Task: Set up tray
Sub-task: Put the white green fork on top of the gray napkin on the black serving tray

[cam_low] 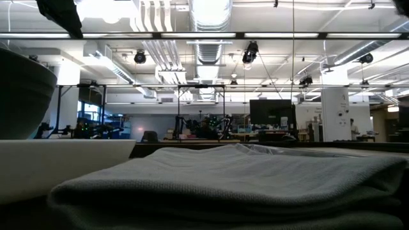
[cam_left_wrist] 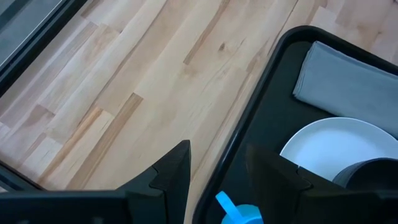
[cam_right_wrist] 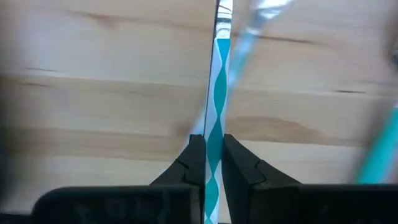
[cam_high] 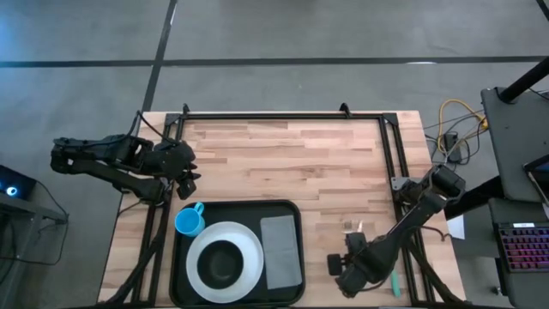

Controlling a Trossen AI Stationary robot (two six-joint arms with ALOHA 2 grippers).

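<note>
We have the right pincer [cam_right_wrist: 208, 163] pinched on a teal-and-white striped utensil handle [cam_right_wrist: 217, 93] low over the wooden surface [cam_high: 292, 159], right of the black tray [cam_high: 184, 283]. The tray sits at the near edge holding a white plate [cam_high: 244, 249] with dark bowl [cam_high: 221, 262], blue cup [cam_high: 190, 221] and grey napkin [cam_high: 281, 251]. We should lift straight, keep the grip centred, then carry towards the tray. The left pincer [cam_left_wrist: 217, 171] hangs spread by the cup.

two dark jointed arms [cam_high: 111, 163] with black angular fingers [cam_left_wrist: 174, 171].
</note>
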